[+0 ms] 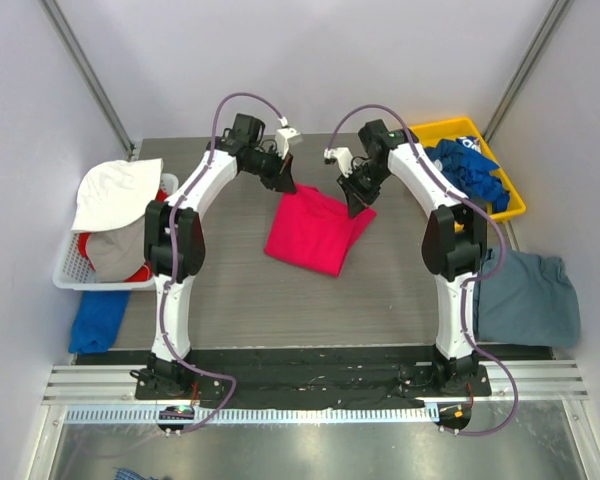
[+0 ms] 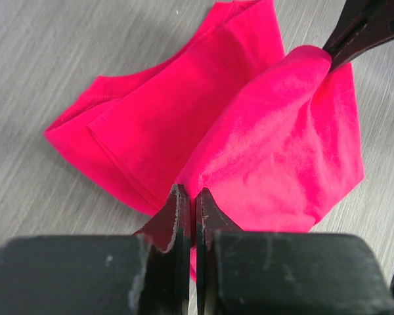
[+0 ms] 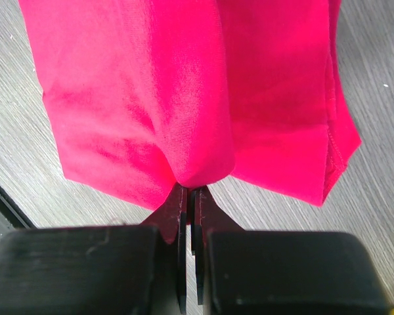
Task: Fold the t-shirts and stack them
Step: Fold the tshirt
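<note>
The left hand [image 1: 286, 188] and right hand [image 1: 358, 206] each pinch the far edge of the soft, bright pink-red cloth t-shirt [image 1: 310, 236], which lies half-folded mid-counter [image 1: 230, 285]. Such thin pinches could slip, and uneven pulling would skew the fold.

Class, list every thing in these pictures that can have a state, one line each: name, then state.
pink-red t-shirt: partly folded on the table, two spots pinched up.
left gripper: shut on pink-red t-shirt.
right gripper: shut on pink-red t-shirt.
slate t-shirt: lying apart at the right, untouched.
royal blue t-shirts: crumpled in the yellow tray.
white basket: heaped with cloth.
</note>
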Tool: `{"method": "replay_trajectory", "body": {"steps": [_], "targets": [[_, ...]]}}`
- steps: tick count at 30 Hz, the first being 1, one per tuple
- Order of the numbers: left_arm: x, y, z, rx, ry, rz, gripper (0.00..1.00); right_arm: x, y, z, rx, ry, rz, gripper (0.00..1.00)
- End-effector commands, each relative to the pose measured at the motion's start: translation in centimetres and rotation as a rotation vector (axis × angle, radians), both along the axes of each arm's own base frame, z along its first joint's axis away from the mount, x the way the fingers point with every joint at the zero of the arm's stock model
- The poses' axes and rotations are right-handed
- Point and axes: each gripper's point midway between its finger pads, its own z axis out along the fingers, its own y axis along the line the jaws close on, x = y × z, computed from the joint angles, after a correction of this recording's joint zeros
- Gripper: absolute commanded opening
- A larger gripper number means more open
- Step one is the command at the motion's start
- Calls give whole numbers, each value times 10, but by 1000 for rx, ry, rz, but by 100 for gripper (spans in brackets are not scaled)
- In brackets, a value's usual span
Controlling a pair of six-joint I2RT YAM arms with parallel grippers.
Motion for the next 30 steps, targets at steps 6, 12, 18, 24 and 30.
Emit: {"method": "replay_trajectory", "body": {"steps": [6,12,18,24,30], "targets": [[18,-8,36,-46,-90,14,0,4,-8,54,21,-132,-14,1],[26,-8,36,-48,-103,28,0,7,-14,52,7,-133,-23,1],[36,-10,18,-36,-92,37,0,11,-24,42,-10,-124,-33,1],[48,-16,-3,-18,-86,53,0,20,-37,30,-22,-110,-58,1],[59,-24,-29,14,-80,67,0,21,-39,2,-41,-59,-51,1]]}}
